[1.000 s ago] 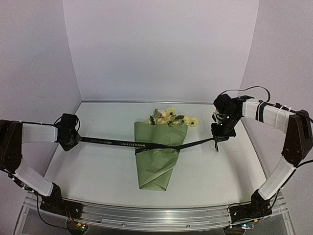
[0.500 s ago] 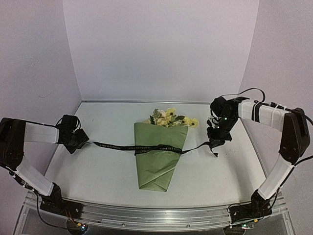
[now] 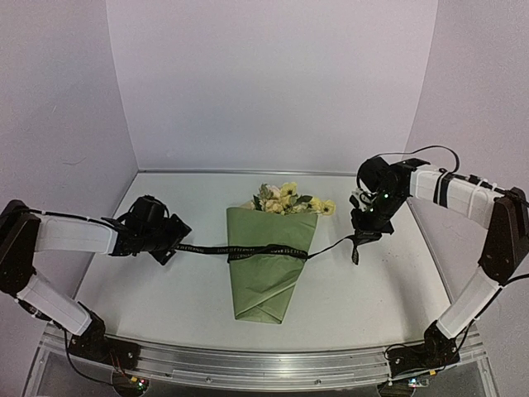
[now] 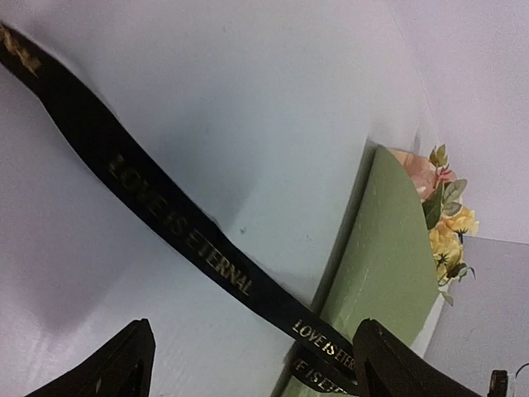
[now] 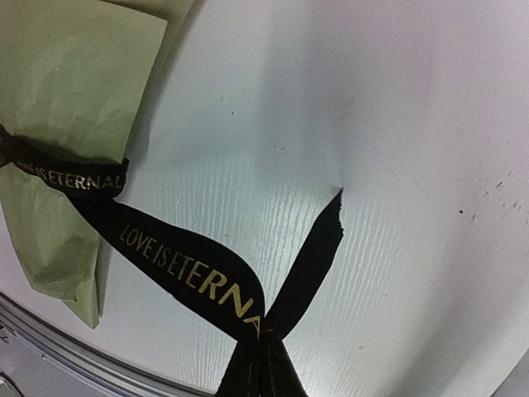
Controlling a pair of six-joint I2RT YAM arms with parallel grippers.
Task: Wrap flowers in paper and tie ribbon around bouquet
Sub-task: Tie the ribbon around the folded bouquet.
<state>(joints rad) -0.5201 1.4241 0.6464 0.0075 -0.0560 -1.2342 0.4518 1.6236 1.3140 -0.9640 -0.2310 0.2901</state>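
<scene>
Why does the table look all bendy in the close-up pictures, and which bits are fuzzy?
Right wrist view: the wide lens bows the table at its lower-left metal edge, and a soft shadow darkens its middle. Left wrist view: the ribbon is blurred at its top-left end, while its lettering nearer the paper reads sharp. Top view: even light, faint shadows, no glare.

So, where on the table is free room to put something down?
Free: the near strip of table between bouquet tip and arm bases, and the far strip behind the flowers. Crowded: the middle band, where the ribbon runs between left gripper and right gripper.
</scene>
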